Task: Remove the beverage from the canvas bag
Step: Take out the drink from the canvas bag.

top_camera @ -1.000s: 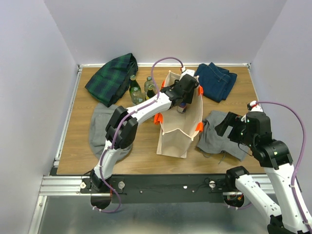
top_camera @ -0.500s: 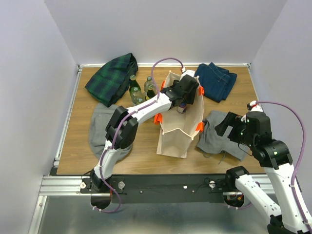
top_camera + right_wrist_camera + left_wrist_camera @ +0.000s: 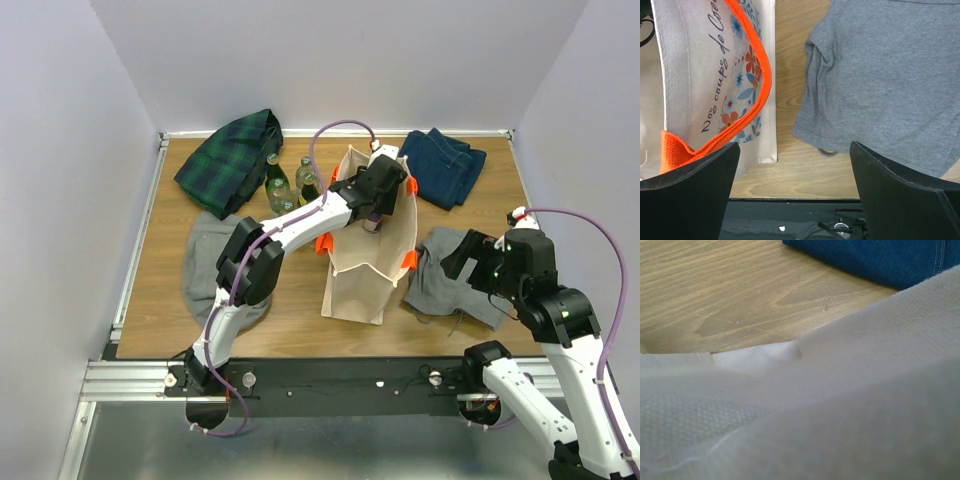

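You are working in a robotics lab cell. Plain pale walls (image 3: pixel 340 60) are boxing in a wooden tabletop (image 3: pixel 295 290) at nine, twelve and three o'clock. At six o'clock a slotted aluminium rail (image 3: pixel 120 375) is carrying the bases of two white-and-black robot arms, the left arm (image 3: pixel 255 265) and the right arm (image 3: pixel 560 320), each trailing a purple cable (image 3: pixel 345 122). Folded clothes are lying around the tabletop: jeans (image 3: pixel 445 165) at one o'clock, a plaid cloth (image 3: pixel 228 158) at eleven.
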